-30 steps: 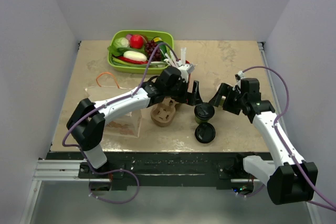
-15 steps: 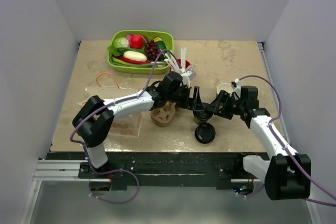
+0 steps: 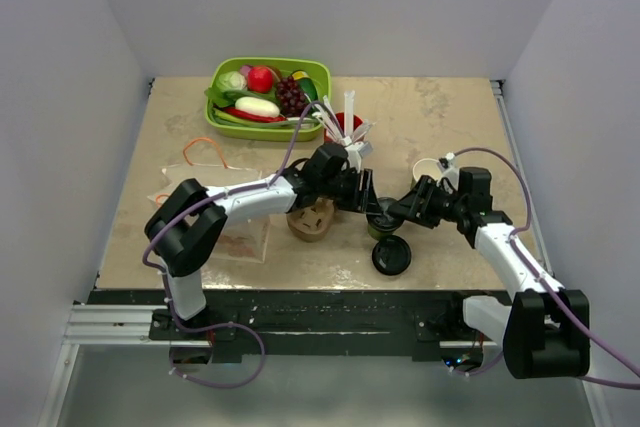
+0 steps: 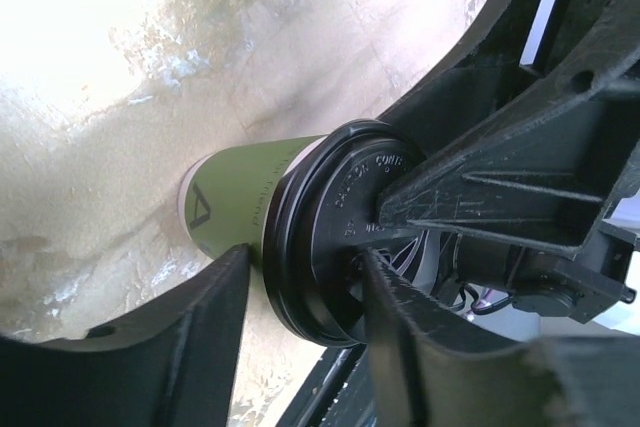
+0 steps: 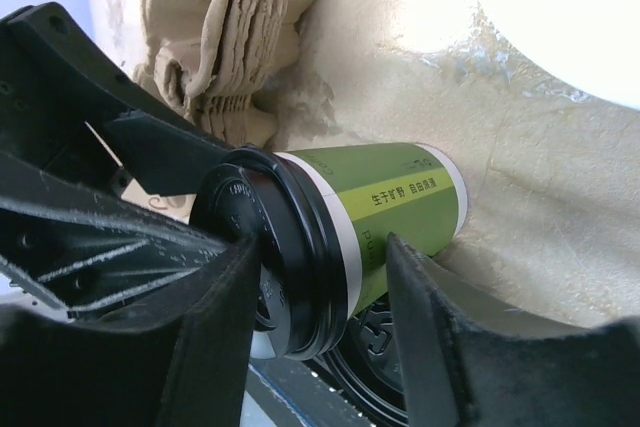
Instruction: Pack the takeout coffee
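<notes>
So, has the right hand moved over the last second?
Yes. In the top view the right hand has moved left, toward the lidded small green paper cup, judged against the loose round black plastic lid, which stayed put.

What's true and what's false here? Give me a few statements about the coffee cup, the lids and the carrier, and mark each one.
1. The green cup has a black lid on it. True.
2. The cup sits in the cardboard carrier. False: it stands on the table beside the carrier.
3. A second black lid lies loose on the table near the cup. True.
4. Only the left gripper is at the cup. False: the right gripper brackets it too, from the other side.
</notes>
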Controlling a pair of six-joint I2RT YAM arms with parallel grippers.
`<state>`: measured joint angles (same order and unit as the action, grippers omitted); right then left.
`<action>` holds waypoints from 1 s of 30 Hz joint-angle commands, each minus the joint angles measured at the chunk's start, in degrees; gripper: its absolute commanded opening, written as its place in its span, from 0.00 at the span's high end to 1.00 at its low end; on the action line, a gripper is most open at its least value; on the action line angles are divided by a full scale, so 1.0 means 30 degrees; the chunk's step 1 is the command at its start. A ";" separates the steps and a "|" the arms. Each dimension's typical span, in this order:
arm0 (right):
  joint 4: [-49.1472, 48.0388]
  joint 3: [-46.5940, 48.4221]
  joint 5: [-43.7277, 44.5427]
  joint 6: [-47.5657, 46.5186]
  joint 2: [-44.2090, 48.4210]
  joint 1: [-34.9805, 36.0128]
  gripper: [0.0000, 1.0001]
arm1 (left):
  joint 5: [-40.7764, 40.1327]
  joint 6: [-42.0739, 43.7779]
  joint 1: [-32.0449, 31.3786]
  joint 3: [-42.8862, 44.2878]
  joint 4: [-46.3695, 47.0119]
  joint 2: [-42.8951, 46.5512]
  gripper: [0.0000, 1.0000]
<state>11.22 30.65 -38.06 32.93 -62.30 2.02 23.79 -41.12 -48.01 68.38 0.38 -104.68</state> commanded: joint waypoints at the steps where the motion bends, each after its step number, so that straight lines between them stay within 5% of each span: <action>1: -0.0956 -0.0725 -0.1316 0.0976 -0.0354 0.0029 0.51 | 0.0477 -0.0208 -0.0140 -0.0030 0.0781 -0.0143 0.53; 5: -0.1982 -0.1428 -0.1813 0.1561 -0.0327 0.0000 0.64 | 0.0741 -0.0296 -0.0140 0.0088 0.0781 -0.0642 0.55; 9: -0.2333 -0.1780 -0.1901 0.1768 0.0083 0.0000 1.00 | 0.0538 -0.0267 -0.0169 0.0029 0.0664 -0.0789 0.56; 18: -0.7079 -0.3918 -0.3982 0.2942 0.0083 -0.0117 1.00 | 0.0273 0.0055 -0.0169 -0.0117 0.0781 -0.0877 0.58; 30: -0.3372 -0.1760 -0.4077 0.1783 0.0904 -0.0616 1.00 | -0.0311 0.0524 0.0036 0.0029 0.0168 -0.0672 0.69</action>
<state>-6.59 20.95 -43.53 40.45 -59.59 -0.71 24.25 -40.88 -47.05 68.38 0.75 -104.88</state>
